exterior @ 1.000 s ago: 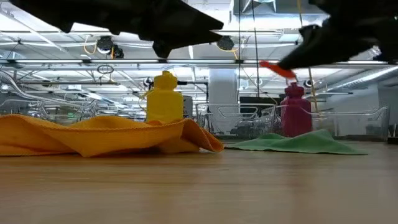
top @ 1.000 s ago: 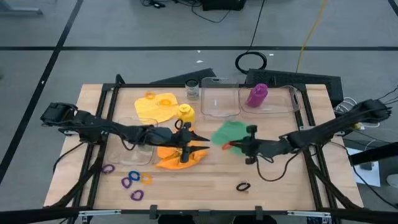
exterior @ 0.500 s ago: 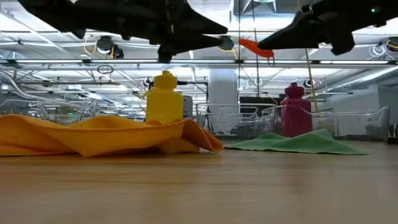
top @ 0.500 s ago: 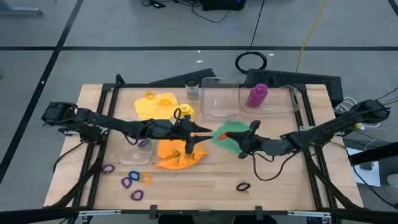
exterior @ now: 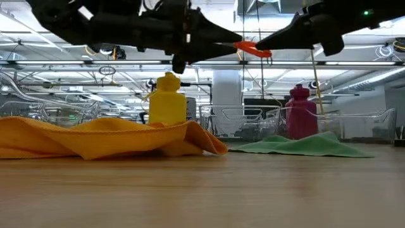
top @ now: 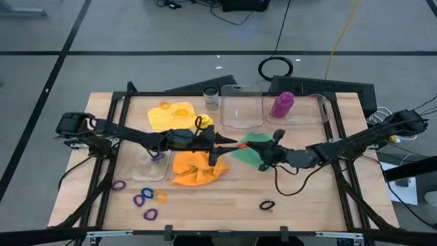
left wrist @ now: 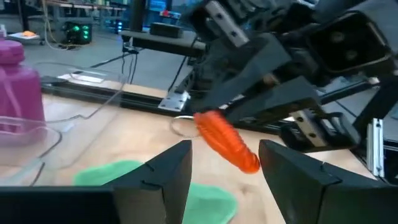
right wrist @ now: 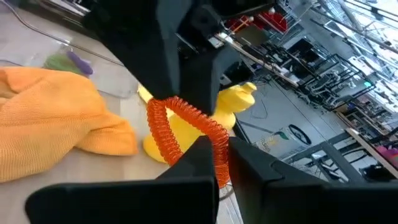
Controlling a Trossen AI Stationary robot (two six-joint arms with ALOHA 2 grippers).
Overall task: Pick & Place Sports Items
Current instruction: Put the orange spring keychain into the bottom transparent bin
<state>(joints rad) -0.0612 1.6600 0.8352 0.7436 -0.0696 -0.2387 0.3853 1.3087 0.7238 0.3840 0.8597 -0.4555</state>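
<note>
Inspected at mid-bench: right gripper [top: 254, 147] found raised above the bench, jaws closed on an orange elastic ring [top: 243, 145], ring stretched out toward the left arm. Left gripper [top: 229, 143] found at the same height, facing the right one tip to tip, fingers parted narrowly on either side of the ring's free end [left wrist: 227, 142]; contact between those fingers and the ring could not be confirmed.

Noted below the two grippers: green cloth [top: 254, 148] lying flat near bench centre; orange cloth [top: 194, 169] crumpled just beside it toward the near edge. Yellow cloth [top: 170, 116] found spread toward the far left part of the bench, a small orange ring [top: 164, 106] resting on it. Yellow bottle [exterior: 167, 100] found upright behind the orange cloth, mostly hidden under the left arm from above. Purple bottle [top: 282, 104] found standing inside a clear box [top: 300, 111] at the far edge, right of centre; a second clear box [top: 240, 107] beside it, and a small glass jar [top: 211, 98] just left of that.

Recorded near the near left corner: several loose rings [top: 143, 199], purple, blue and orange. One dark ring [top: 266, 204] found alone near the near edge, right of centre.
</note>
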